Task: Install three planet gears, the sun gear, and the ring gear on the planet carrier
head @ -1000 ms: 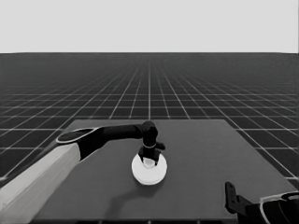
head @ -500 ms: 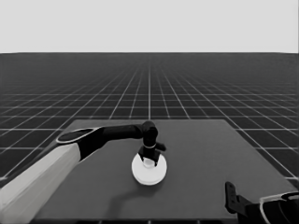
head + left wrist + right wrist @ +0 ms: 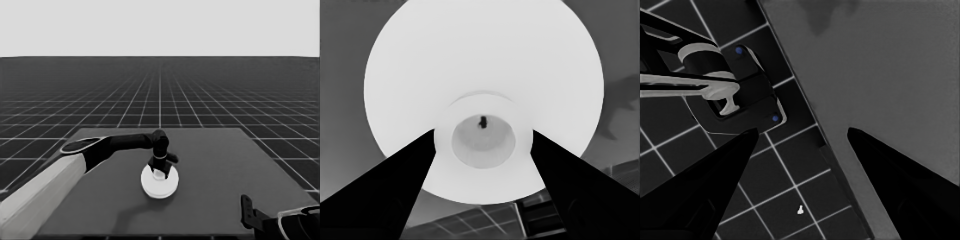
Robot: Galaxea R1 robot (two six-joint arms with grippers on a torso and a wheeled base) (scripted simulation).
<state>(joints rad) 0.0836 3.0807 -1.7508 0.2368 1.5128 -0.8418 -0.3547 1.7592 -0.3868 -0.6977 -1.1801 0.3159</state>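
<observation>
Larger round part (image 3: 159,182) covers whatever lies under it; no gears or smaller round part visible. Right gripper (image 3: 246,210) partly cut off at the near-right corner.

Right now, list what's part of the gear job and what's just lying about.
Job: larger round part at the table's middle; left gripper down on it.
Lying about: table; right gripper, parked off the near right corner; white speck on the floor; dark machinery.

Larger round part (image 3: 159,183) mid-table (image 3: 225,165), left gripper (image 3: 160,172) on its centre.
</observation>
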